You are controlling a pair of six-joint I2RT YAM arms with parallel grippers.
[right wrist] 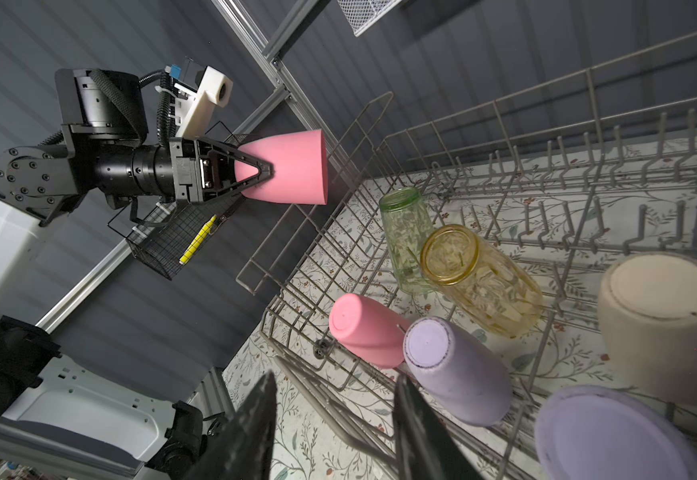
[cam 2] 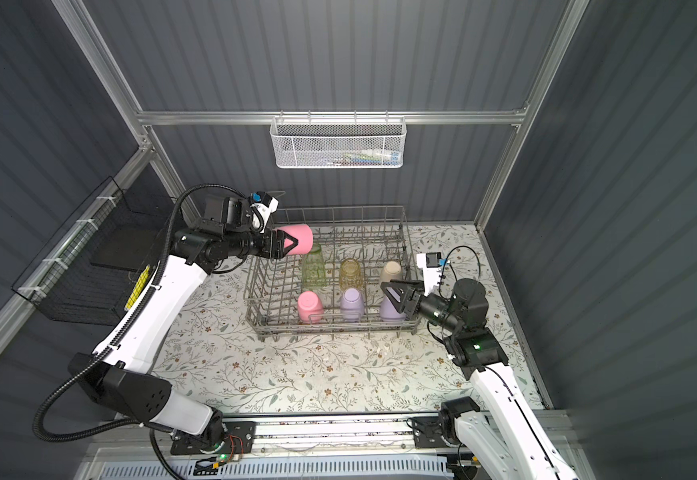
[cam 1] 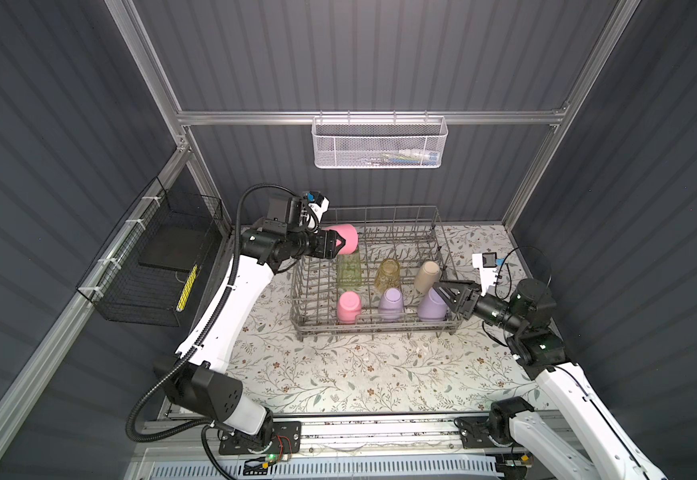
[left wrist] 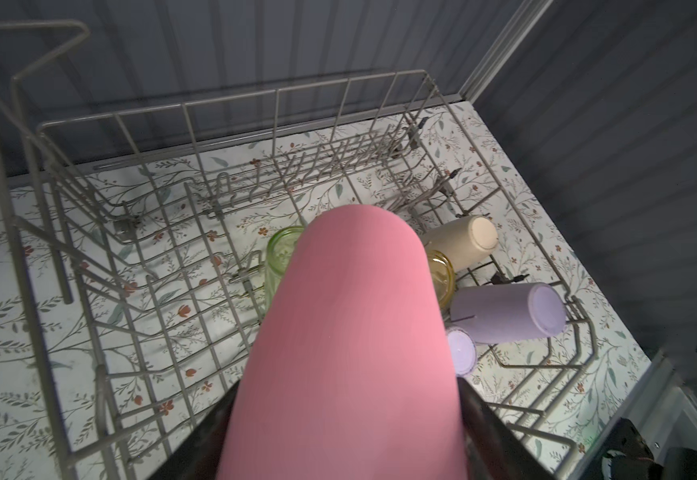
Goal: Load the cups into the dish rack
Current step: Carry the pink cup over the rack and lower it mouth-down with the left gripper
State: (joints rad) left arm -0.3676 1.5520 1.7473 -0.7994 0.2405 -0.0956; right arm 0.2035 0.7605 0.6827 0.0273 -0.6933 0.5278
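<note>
Pink cup (cam 1: 349, 240) held sideways over the dish rack (cam 1: 380, 332) edge
Left gripper (cam 1: 341, 244) clamped on it — right gripper (cam 1: 439, 288) empty, jaws apart, beside a lilac cup (cam 1: 429, 311).

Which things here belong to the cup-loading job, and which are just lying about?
Job: dish rack; held pink cup, in the left gripper; racked pink cup, middle lilac cup, corner lilac cup, beige cup, yellow cup, green cup.
Lying about: white mesh basket; black wire basket with a yellow pen.
</note>
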